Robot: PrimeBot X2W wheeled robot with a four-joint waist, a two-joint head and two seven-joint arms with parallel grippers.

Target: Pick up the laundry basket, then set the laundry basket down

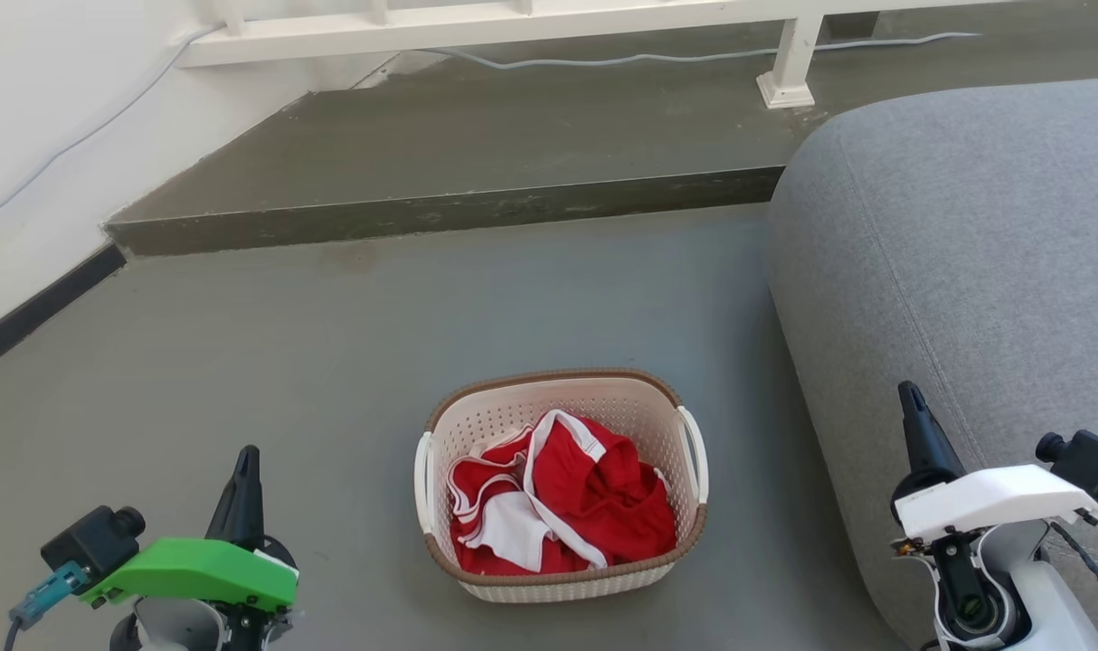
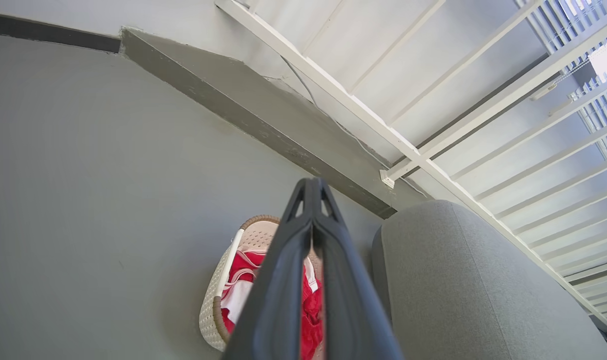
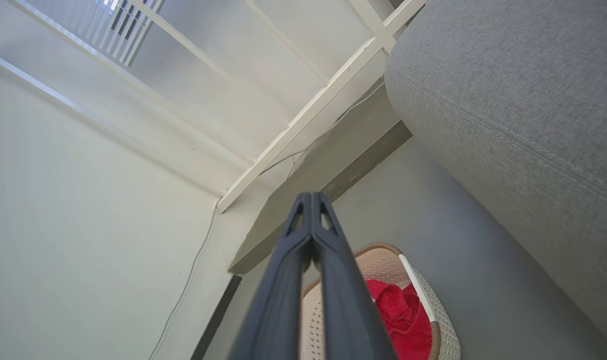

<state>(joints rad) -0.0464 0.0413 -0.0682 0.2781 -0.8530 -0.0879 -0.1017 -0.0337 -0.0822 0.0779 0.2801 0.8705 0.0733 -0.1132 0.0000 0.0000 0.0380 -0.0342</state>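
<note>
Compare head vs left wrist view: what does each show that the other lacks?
Head adds: the right gripper, and the laundry basket with full rim and both white handles. Left wrist adds: window blinds, plus the left gripper up close, fingertips pressed shut. Shared: the basket, red clothing in it, grey sofa, raised step, white railing.
</note>
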